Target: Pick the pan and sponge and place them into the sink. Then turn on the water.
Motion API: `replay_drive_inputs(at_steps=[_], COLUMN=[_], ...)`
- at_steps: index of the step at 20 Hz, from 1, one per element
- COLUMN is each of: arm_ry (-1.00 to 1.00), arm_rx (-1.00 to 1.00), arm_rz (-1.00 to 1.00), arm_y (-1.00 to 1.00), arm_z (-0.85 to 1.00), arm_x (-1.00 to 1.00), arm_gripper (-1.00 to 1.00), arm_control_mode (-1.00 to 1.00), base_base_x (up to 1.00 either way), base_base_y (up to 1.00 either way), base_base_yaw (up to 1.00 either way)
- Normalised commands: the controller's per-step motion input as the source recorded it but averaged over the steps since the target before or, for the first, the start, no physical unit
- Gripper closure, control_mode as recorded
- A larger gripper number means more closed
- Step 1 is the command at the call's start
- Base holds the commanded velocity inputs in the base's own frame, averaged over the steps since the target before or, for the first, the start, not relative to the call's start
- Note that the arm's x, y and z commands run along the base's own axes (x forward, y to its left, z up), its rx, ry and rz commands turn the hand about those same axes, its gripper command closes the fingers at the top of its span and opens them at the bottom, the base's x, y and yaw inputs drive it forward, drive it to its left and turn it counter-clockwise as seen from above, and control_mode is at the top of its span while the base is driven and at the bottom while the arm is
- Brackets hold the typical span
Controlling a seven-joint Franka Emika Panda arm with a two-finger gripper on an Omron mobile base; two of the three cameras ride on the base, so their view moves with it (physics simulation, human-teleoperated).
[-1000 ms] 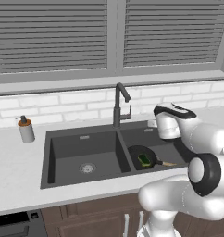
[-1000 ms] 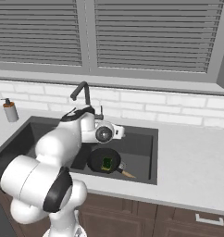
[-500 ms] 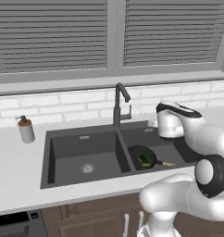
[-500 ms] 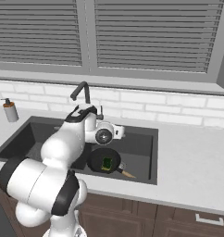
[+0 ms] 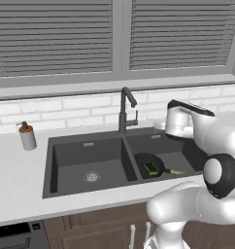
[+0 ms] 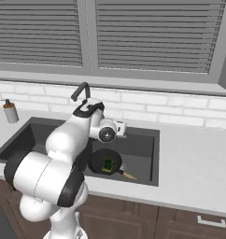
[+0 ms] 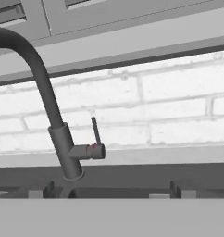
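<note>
The black pan (image 5: 143, 159) lies in the right basin of the dark grey sink (image 5: 85, 141), its thin handle pointing right. The green sponge (image 5: 151, 168) rests inside the pan. From the right base view the pan (image 6: 102, 158) and sponge (image 6: 108, 164) sit just below my hand. My gripper (image 6: 120, 127) hovers over the right basin's back edge, right of the gooseneck faucet (image 5: 123, 114). In the hand view my gripper (image 7: 111, 192) is open and holds nothing, facing the faucet (image 7: 44, 88) and its upright lever (image 7: 94, 132). No water falls from the spout.
A soap dispenser (image 5: 27, 136) stands on the counter left of the sink. White brick backsplash and a window sill run close behind the faucet. Bare counter (image 6: 194, 158) stretches to the right of the sink. My own arm crosses over the sink's front edge.
My hand has shifted slightly near the faucet. The pan and sponge have stayed where they were in the right basin.
</note>
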Motion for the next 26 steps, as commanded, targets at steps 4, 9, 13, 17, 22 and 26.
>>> replay_drive_inputs(at_steps=[4, 9, 13, 17, 22, 26], arm_ry=[-0.04, -0.03, -0.04, -0.04, -0.04, -0.02], arm_rx=[0.00, 0.00, 0.00, 0.00, 0.00, 0.00], arm_rz=[0.00, 0.00, 0.00, 0.00, 0.00, 0.00], arm_y=[0.16, 0.07, 0.20, 0.03, 0.00, 0.00], arm_z=[0.00, 0.00, -0.02, -0.02, -0.06, -0.11], arm_x=[0.36, 0.19, 0.06, 0.08, 0.01, 0.00], arm_gripper=[-1.00, -1.00, -1.00, -1.00, -1.00, -1.00], arm_control_mode=[-1.00, -1.00, -1.00, -1.00, -1.00, -1.00], base_base_x=[0.00, 0.00, 0.00, 0.00, 0.00, 0.00], base_base_y=[0.00, 0.00, 0.00, 0.00, 0.00, 0.00], base_base_yaw=[0.00, 0.00, 0.00, 0.00, 0.00, 0.00])
